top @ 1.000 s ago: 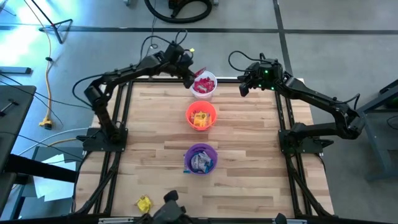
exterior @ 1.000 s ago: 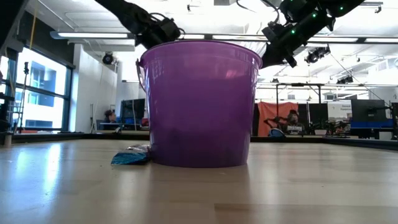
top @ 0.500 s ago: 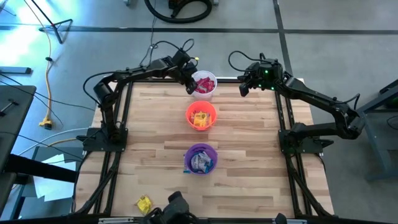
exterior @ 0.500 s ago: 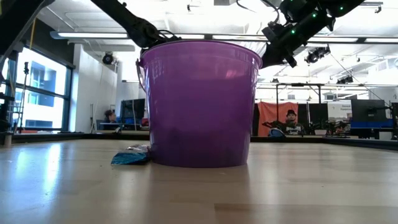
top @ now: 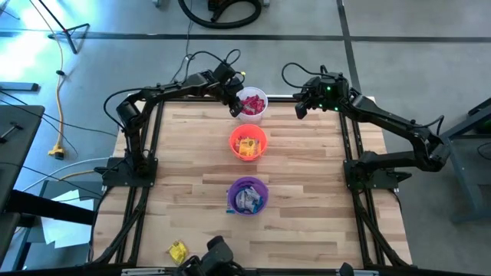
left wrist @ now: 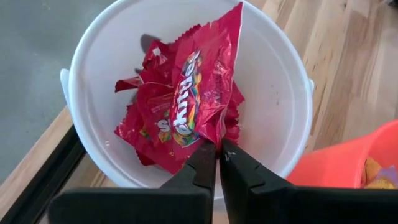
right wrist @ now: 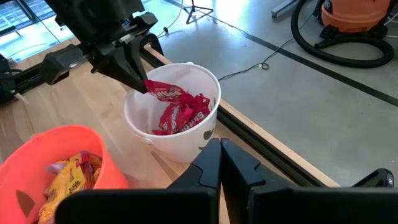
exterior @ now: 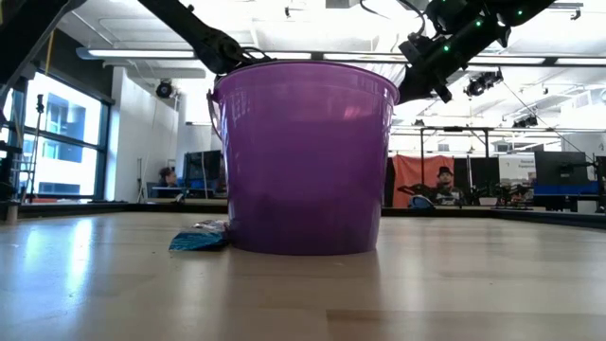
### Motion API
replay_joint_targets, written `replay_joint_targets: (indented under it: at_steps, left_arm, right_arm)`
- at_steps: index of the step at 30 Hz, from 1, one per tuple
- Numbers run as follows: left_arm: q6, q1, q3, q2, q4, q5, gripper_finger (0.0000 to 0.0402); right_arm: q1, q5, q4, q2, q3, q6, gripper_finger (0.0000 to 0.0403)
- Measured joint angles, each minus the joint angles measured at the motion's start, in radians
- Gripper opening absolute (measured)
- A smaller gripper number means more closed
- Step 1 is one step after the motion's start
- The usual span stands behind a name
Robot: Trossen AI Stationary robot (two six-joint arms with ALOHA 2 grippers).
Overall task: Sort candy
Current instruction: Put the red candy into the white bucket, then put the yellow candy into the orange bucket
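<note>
My left gripper (top: 235,107) is at the near-left rim of the white cup (top: 263,98) and is shut on a red candy wrapper (left wrist: 186,106). Several more red wrappers (right wrist: 180,118) lie in that cup. The orange cup (top: 236,135) holds yellow candy (top: 247,146). The purple cup (top: 261,186) holds blue-white candy (top: 246,199). My right gripper (top: 301,112) is shut and empty above the table's far right edge, to the right of the white cup. My left gripper pinches the red wrapper by its edge (left wrist: 210,138) between its two fingertips (left wrist: 205,155). The fingers slant down into the white cup from its left side (right wrist: 134,78). The wrapper spreads flat over the other red wrappers inside the cup; I cannot tell whether it rests on them.
A yellow candy (top: 178,251) lies near the table's near left corner. A blue wrapper (exterior: 199,239) lies on the table beside the purple cup (exterior: 303,161). The three cups stand in a row down the table's middle. Bare wood lies to either side.
My left gripper has gone down toward the white cup with the red wrapper, dropping behind the purple cup in the low view, and has then kept still. The wrapper now lies lower in the cup.
</note>
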Motion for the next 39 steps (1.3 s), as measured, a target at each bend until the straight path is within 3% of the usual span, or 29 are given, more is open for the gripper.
replay_joint_targets:
  at_steps: [11, 17, 22, 28, 39]
  left_arm:
    - [0.0, 0.0, 0.0, -0.005, 0.0, -0.001, 0.0068]
    - [0.037, -0.003, 0.0, -0.057, 0.002, -0.006, 0.0081]
    - [0.024, -0.003, 0.0, -0.1, 0.02, 0.001, 0.0064]
    - [0.003, -0.002, 0.0, -0.1, 0.054, 0.021, 0.0007]
    - [0.009, 0.0, 0.0, -0.046, 0.053, 0.024, 0.0]
  right_arm:
    - [0.008, 0.0, 0.0, 0.0, 0.0, 0.0, 0.0]
    - [0.008, 0.0, 0.0, 0.0, 0.0, 0.0, 0.0]
    - [0.008, 0.0, 0.0, 0.0, 0.0, -0.002, 0.0]
    - [0.008, 0.0, 0.0, 0.0, 0.0, -0.01, 0.0]
    - [0.008, 0.0, 0.0, 0.0, 0.0, -0.009, 0.0]
